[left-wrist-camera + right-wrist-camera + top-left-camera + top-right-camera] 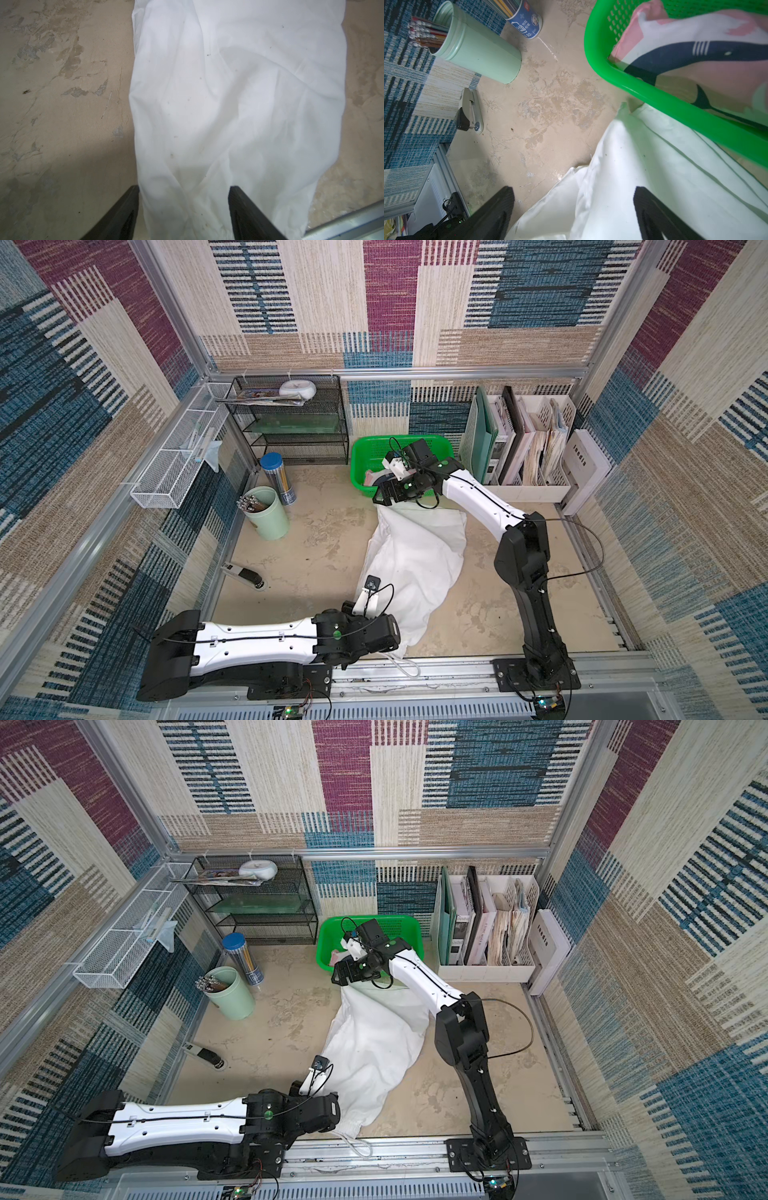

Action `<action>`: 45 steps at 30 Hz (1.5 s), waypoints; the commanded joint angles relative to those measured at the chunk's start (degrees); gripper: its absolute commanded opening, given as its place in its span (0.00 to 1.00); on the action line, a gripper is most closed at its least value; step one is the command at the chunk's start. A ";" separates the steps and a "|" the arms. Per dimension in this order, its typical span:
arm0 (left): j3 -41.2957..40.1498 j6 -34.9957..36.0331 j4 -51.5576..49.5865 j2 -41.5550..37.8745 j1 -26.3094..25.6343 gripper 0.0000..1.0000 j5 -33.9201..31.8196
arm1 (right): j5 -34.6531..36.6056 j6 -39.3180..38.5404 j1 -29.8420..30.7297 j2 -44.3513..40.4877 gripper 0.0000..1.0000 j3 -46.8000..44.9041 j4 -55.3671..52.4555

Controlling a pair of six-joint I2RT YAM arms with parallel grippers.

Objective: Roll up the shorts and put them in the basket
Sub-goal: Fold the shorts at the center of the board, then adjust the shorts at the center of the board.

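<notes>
- Two pairs of shorts.
- White shorts (415, 556) lying under left gripper (184, 187) and right gripper (574, 188).
- Both grippers wide open, holding nothing.
- Pink shark shorts (716, 72) in one green basket (654, 92), just past right gripper.

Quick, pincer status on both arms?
Left pincer: open, gripping nothing, over the white shorts.
Right pincer: open, gripping nothing, over the same shorts.

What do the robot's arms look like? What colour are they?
The left arm and right arm have smooth white shells and chunky black joints. A thin black cable runs along each, and a small green dot sits near each wrist. The left pincer and right pincer each have two flat black fingers.
</notes>
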 commanded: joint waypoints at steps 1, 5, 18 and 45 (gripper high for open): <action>0.51 -1.75 -2.88 -1.41 -0.20 0.85 -3.38 | 4.82 0.10 -0.50 -4.27 0.96 -5.18 2.27; 3.39 1.80 -5.92 -3.79 -0.13 0.99 -7.99 | 8.06 0.27 -1.45 -11.18 0.97 -14.73 5.04; 9.36 30.49 7.58 -7.45 16.64 0.38 4.17 | 7.96 4.62 -5.17 -28.22 0.85 -46.42 11.23; 15.04 36.92 24.40 25.65 27.43 0.00 24.14 | 14.76 3.99 -9.07 -24.11 0.06 -60.53 13.97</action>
